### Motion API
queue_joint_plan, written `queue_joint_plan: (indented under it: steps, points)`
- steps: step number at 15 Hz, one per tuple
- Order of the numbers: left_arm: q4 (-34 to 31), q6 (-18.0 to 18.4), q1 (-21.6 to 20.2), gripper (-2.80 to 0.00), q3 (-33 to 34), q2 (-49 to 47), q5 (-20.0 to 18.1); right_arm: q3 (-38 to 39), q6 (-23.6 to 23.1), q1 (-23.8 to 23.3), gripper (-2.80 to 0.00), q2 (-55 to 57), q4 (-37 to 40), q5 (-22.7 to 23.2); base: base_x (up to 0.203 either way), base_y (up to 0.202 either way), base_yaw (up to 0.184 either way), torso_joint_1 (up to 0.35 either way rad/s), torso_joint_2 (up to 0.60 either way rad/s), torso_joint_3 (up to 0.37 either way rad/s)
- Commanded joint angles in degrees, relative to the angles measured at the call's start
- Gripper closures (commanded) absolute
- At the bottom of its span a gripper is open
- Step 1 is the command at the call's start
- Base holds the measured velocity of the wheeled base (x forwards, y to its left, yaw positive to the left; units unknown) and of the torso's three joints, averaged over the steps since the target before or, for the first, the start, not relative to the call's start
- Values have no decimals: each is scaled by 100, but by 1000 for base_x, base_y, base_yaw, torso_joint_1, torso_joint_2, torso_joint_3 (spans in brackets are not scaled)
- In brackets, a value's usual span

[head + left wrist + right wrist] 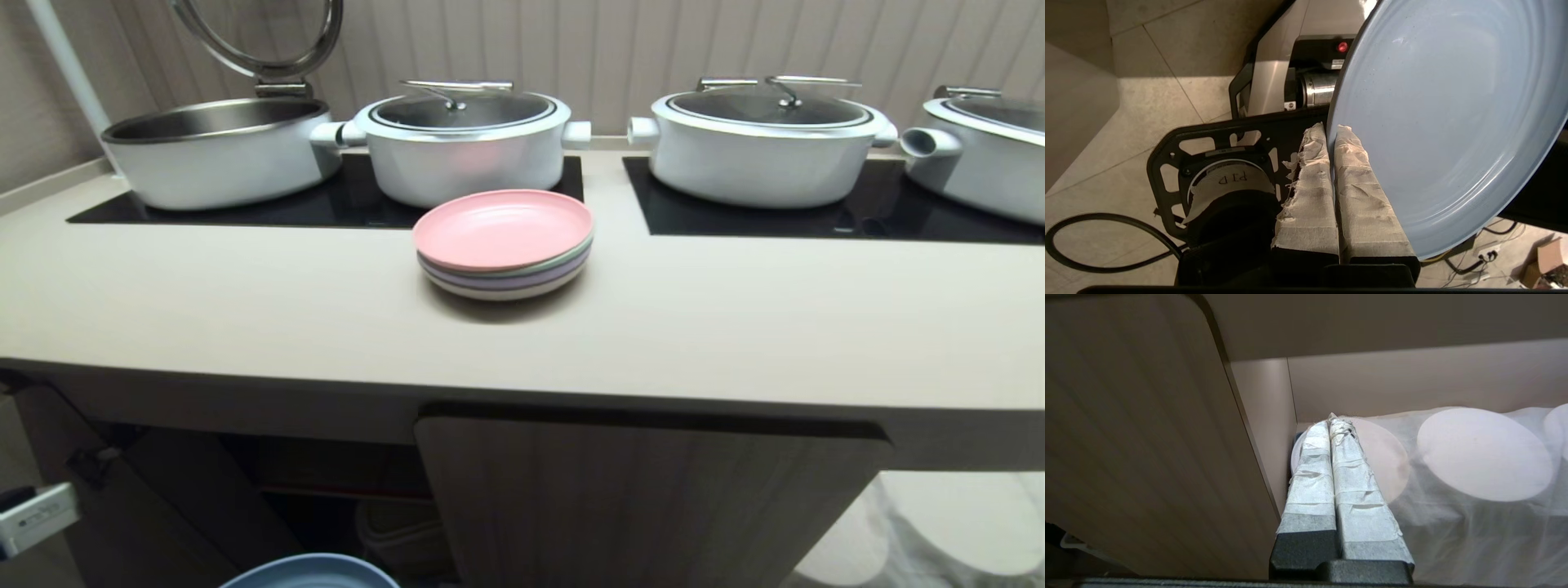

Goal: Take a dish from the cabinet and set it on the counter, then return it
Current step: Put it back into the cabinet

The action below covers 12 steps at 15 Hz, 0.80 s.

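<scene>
While the left gripper [1331, 134] is clamped tight on the rim of the dish [1453, 122], its taped fingers [1359, 196] pinch the edge from both faces, so the plate hangs from that one hold. In the head view the dish [314, 572] only peeks in at the lower edge, below the bench [735, 327] and in front of the open left side of the cabinet [645, 498]. That suggests it is out of the cabinet but not yet up at bench height. A rim grip likely suits a shallow plate, since it leaves the underside free to land flat. Bare bench lies on both sides of the pink-topped stack [504, 242], ahead of the pots [465, 143]. The right gripper [1333, 424] is closed on nothing, parked beside the shut cabinet door [1147, 437].
</scene>
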<state>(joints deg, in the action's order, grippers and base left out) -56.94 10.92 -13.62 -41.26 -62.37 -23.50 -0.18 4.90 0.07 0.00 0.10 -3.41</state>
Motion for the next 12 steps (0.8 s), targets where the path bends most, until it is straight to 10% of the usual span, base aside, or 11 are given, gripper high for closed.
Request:
queue_joint_plan:
  steps: [1, 12]
  points:
    - [-36, 7, 17, 0, 12, -12, -14, 1, 2, 1, 0, 0, -1, -1, 0, 0, 0, -216, 509, 290]
    - [-36, 7, 17, 0, 21, -39, -5, 1, 2, 1, 0, 0, -1, -1, 0, 0, 0, -191, 480, 284]
